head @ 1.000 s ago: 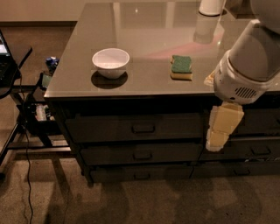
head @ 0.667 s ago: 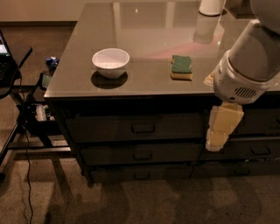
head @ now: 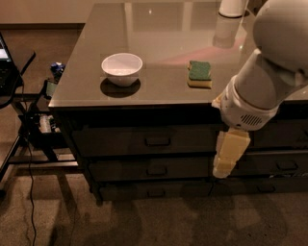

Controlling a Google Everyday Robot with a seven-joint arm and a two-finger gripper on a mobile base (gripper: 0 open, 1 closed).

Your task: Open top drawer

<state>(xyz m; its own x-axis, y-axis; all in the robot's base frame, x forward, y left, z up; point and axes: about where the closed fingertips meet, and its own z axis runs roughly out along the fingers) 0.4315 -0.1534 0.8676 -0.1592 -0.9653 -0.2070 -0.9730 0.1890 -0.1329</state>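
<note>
The top drawer [head: 120, 141] is the wide dark front just under the counter top, and it stands closed. Its small bar handle [head: 158, 141] sits at the centre. My gripper [head: 226, 169], cream-coloured, hangs down from the big white arm [head: 262, 86] in front of the cabinet. It is at the right end of the top drawer's front, well right of the handle, and its tip reaches down to the second drawer's level. It holds nothing that I can see.
Two shallower drawers [head: 149, 168] lie below the top one, and a narrower stack [head: 284, 164] stands to the right. On the counter [head: 82, 81] are a white bowl [head: 121, 68], a green sponge [head: 199, 73] and a white cylinder [head: 231, 7]. A black stand with cables [head: 29, 129] is at the left.
My gripper has moved left and a little down along the cabinet front, closer to the top drawer's handle. The drawers, bowl and sponge have not moved.
</note>
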